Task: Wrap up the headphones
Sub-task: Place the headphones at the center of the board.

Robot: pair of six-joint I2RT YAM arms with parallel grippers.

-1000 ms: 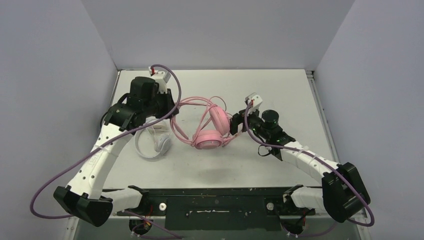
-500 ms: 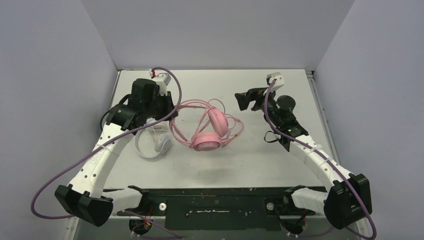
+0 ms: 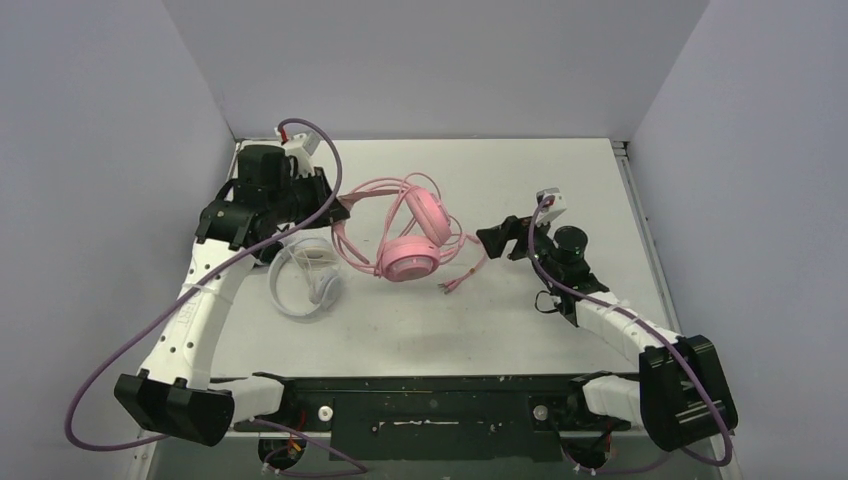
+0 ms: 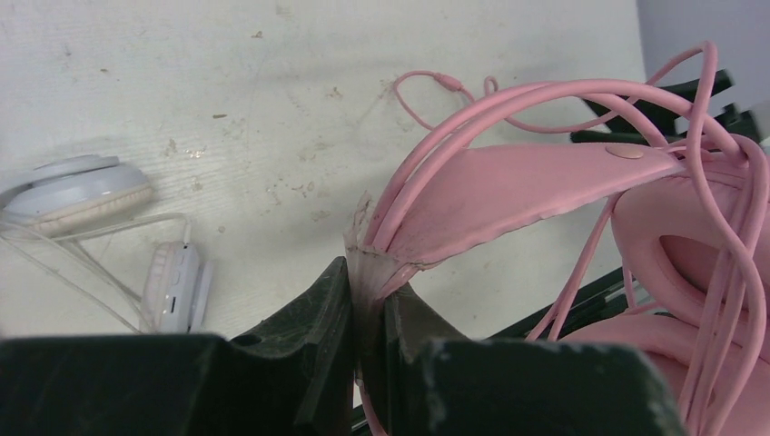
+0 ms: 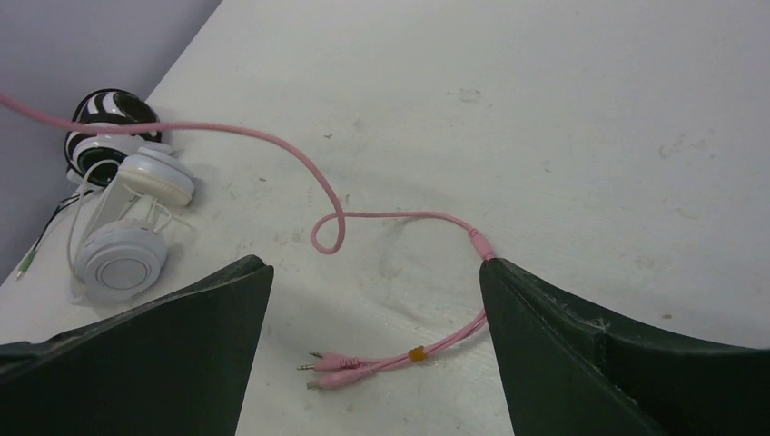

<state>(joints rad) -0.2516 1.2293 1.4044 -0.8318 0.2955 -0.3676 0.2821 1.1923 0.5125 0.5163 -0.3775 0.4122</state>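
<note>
1. From above, we see the left gripper (image 3: 335, 210) closed on the headband of the pink headset (image 3: 410, 255), which is held up over mid-table (image 3: 560, 180). The white headset (image 3: 305, 285) lies just beside it, under the left arm. The right gripper (image 3: 495, 238) stands spread, apart from the pink headset on its left
2. On the left wrist, we see the jaws pinching the headband's edge, with loops of the pink cable (image 4: 545, 95) running over the band
3. On the right wrist, we see the fingers wide apart above the pink cable, touching nothing. The black-and-white headset (image 5: 109, 113) lies at the far left, touching the white one
4. Against a second ago, the right gripper, still open, has moved away from beside the pink ear cup, and the pink headset has shifted only a little
</note>
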